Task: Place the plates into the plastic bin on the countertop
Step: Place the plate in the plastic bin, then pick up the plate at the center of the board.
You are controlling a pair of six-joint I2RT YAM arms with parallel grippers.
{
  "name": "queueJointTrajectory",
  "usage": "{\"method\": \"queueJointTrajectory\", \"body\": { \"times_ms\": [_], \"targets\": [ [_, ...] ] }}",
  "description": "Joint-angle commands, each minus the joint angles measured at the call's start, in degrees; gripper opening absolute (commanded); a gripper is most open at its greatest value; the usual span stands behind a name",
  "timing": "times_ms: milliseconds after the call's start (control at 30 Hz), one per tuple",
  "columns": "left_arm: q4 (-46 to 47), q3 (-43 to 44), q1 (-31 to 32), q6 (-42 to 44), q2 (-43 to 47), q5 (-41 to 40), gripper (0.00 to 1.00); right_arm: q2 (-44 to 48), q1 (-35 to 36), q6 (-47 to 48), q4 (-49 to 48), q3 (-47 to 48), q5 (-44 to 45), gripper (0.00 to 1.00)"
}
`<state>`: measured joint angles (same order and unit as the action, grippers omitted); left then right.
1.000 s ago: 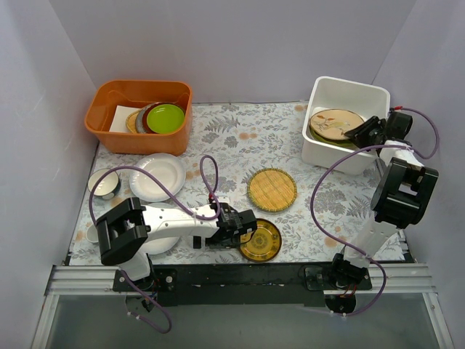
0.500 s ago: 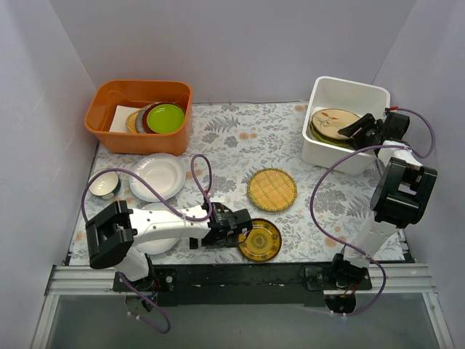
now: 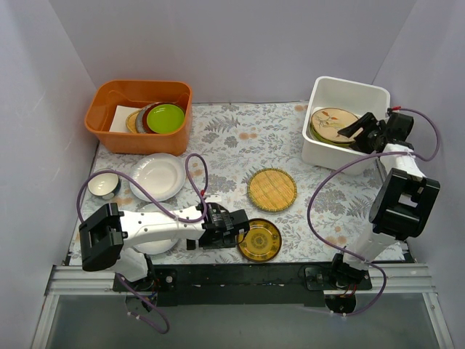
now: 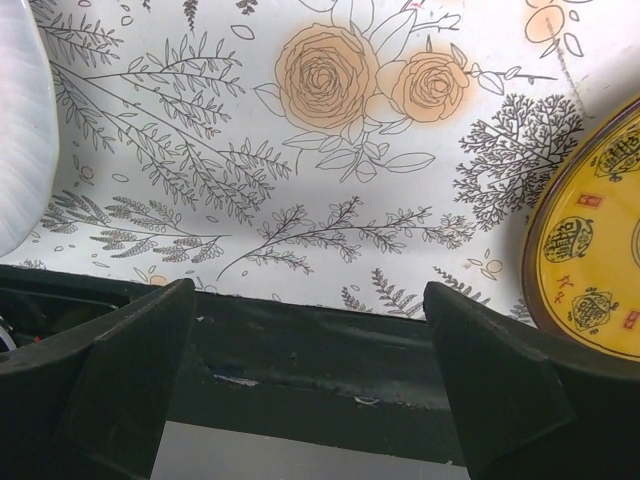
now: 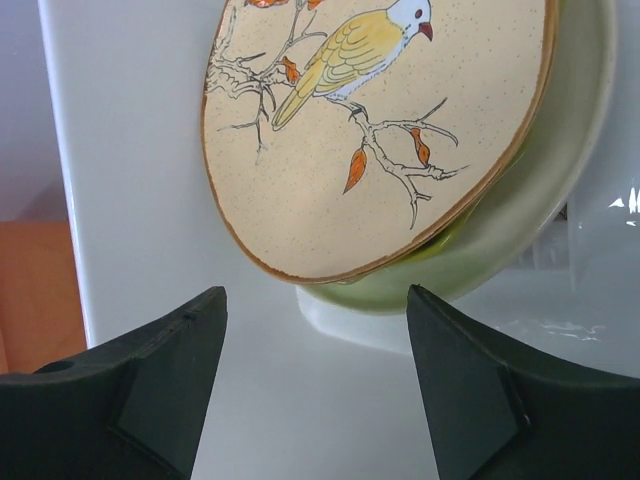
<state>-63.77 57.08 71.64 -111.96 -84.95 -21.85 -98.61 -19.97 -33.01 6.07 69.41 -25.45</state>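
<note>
On the fern-printed countertop, woven plate, amber plate, pale walls.

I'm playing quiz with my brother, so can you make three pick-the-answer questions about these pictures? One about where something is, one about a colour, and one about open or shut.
1. Where is the tan round plate with the bird?
A. far left corner
B. inside the white square plastic bin
C. near edge, in the middle

2. What colour is the plate right under it?
A. red
B. blue
C. lime-green

3. How are the right arm's fingers?
A. open, holding nothing
B. shut on the bird plate
C. shut tight, empty

Answers:
1 B: the top view shows it lying within the bin's walls.
2 C: the lime-green plate peeks out beneath it in the right wrist view.
3 A: both fingers stand wide apart, with nothing between them.
</note>
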Motion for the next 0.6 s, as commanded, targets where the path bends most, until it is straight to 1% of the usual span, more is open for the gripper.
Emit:
{"method": "queueJointTrajectory", "body": {
  "times_ms": [0, 200, 400, 567],
  "targets": [
    [-2.24, 1.54, 0.78, -1.85, 2.77, -2.50, 0.98, 4.91, -0.77, 0.93, 1.75, -0.33, 1.11, 0.82],
    [-3.55, 2.51, 1.66, -2.91, 3.30, -2.59, 0.98, 9.48, -0.86, 0.85, 2.64, -0.76, -0.21, 0.83],
    [-5.31, 3.74, 2.72, -4.14, 3.38, -2.94, 0.98, 14.93, -0.86, 0.32, 3.07, -0.41, -3.46, 0.83],
    [-5.40, 3.57, 3.51, -5.63, 4.61, -2.76, 0.98, 21.08, -0.17, 0.32, 4.74, -0.24, -5.57, 0.83]
  ]
}}
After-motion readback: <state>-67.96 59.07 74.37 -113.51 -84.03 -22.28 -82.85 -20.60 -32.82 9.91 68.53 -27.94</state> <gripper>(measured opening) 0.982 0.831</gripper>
